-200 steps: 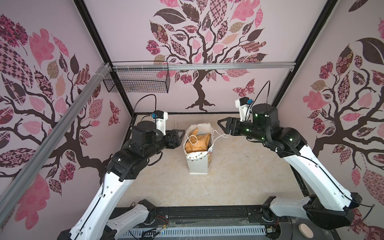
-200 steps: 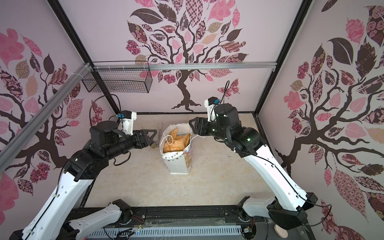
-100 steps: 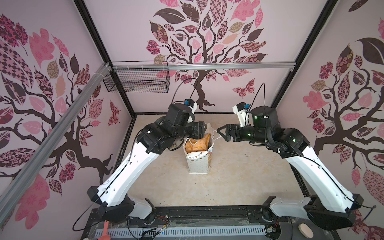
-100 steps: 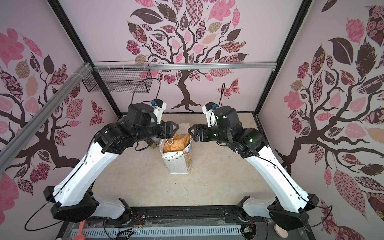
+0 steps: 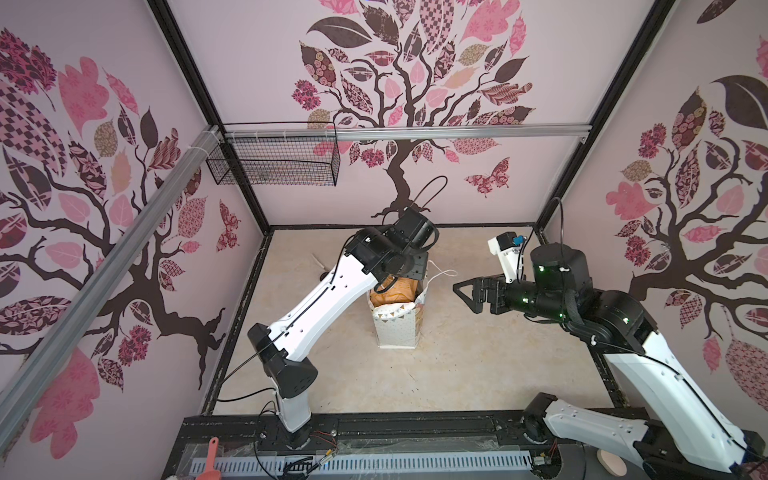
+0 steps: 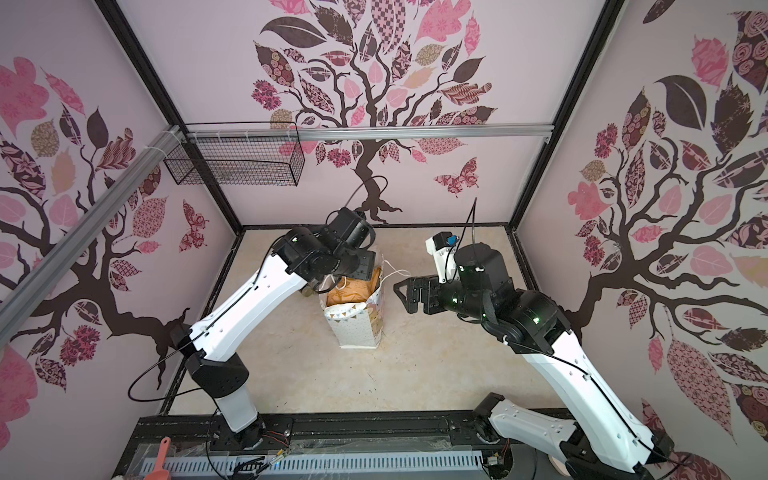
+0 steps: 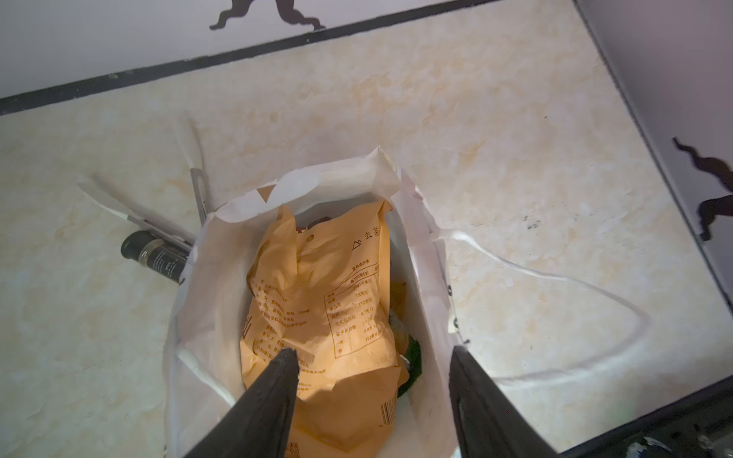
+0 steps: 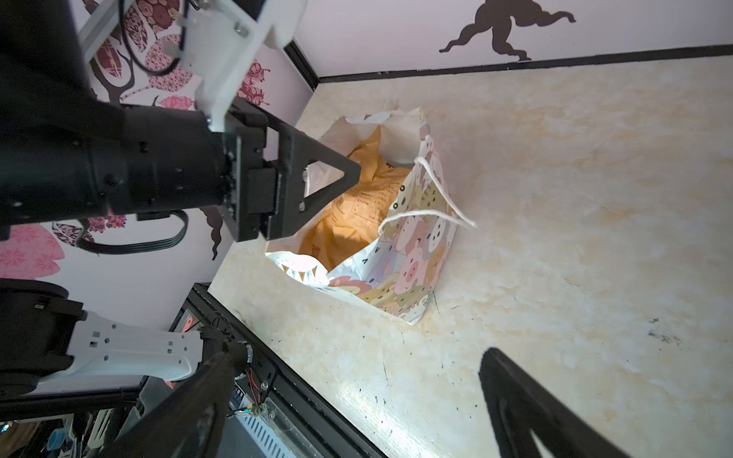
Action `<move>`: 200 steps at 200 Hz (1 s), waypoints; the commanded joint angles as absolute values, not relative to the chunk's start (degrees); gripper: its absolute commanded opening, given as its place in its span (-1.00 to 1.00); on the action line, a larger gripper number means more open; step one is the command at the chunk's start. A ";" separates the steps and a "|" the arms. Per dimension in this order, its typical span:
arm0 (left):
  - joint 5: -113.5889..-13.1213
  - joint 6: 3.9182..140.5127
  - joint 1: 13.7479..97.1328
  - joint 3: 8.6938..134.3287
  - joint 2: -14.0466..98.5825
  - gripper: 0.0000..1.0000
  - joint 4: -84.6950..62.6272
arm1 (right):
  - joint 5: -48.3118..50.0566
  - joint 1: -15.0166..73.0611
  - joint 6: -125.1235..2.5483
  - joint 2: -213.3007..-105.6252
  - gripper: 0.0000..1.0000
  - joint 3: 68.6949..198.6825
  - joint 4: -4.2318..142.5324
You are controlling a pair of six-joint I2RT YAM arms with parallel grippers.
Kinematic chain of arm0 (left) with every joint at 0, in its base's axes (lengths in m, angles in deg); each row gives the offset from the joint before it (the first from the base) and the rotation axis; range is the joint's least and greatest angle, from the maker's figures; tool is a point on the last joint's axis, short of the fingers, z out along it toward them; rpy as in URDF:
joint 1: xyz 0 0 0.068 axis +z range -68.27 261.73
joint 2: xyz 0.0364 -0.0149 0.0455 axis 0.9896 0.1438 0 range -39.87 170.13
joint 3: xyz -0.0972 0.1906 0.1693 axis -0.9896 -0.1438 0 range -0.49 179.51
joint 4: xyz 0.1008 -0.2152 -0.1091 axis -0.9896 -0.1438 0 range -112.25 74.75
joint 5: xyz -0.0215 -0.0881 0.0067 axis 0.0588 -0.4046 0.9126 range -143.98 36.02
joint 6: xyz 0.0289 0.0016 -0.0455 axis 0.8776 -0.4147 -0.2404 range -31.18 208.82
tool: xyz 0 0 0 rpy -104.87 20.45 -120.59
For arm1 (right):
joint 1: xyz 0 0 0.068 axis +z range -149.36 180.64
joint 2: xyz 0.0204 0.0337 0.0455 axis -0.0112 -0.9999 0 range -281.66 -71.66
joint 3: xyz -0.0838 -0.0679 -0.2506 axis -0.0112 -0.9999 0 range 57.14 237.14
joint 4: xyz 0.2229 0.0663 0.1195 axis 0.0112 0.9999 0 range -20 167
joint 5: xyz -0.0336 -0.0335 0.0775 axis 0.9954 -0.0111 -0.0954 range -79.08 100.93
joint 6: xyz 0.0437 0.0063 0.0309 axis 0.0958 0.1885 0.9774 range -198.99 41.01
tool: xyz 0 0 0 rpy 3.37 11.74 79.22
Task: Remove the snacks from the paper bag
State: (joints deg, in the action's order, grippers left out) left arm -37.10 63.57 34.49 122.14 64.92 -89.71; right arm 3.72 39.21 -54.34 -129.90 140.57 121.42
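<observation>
Paper bag (image 5: 395,328) white, upright, mustard-yellow packet (image 7: 337,297) crinkled inside, left pincer (image 7: 373,351) apart above, right pincer (image 8: 357,355) apart.

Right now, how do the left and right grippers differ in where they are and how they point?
The left gripper hangs over the open bag, pointing down at the packet inside; the right gripper sits beside the bag, clear of it, pointing sideways toward it. The right gripper's jaws stand wider apart than the left gripper's. Both are open and hold nothing.
</observation>
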 commanded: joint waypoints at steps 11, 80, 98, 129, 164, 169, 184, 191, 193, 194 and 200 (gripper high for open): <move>-35.60 64.33 35.38 119.52 65.54 0.15 -90.97 | 4.29 39.57 -53.02 -127.97 0.99 139.70 122.05; -40.01 63.42 37.68 107.66 64.84 0.12 -86.09 | 4.23 39.54 -52.27 -128.13 0.99 140.80 123.00; -41.56 63.64 37.86 106.57 65.07 0.17 -86.13 | 4.32 39.56 -52.27 -128.39 0.99 140.68 123.33; -41.76 63.16 37.84 104.05 65.03 0.25 -86.06 | 3.90 39.58 -52.02 -128.71 0.99 140.67 123.66; -42.60 63.73 37.85 103.04 66.89 0.29 -86.18 | 3.50 39.58 -51.92 -129.14 0.99 140.89 123.47; -42.64 63.71 37.87 103.05 67.05 0.25 -86.26 | 3.46 39.63 -51.95 -129.19 0.99 140.97 123.53; -42.82 63.77 37.87 103.14 67.37 0.04 -86.23 | 3.43 39.60 -52.01 -129.35 0.99 141.30 123.70; -42.99 63.77 37.87 103.37 67.40 -0.09 -86.26 | 3.51 39.59 -52.01 -129.32 0.99 141.38 123.78; -43.00 63.77 37.87 103.46 67.38 -0.13 -86.27 | 3.53 39.60 -52.01 -129.32 0.99 141.37 123.79; -43.08 63.77 37.83 103.47 67.32 -0.14 -86.27 | 3.54 39.63 -52.01 -129.32 0.99 141.44 123.83; -43.29 63.82 37.81 103.80 67.27 -0.25 -86.22 | 3.58 39.60 -51.93 -129.36 0.99 141.56 123.79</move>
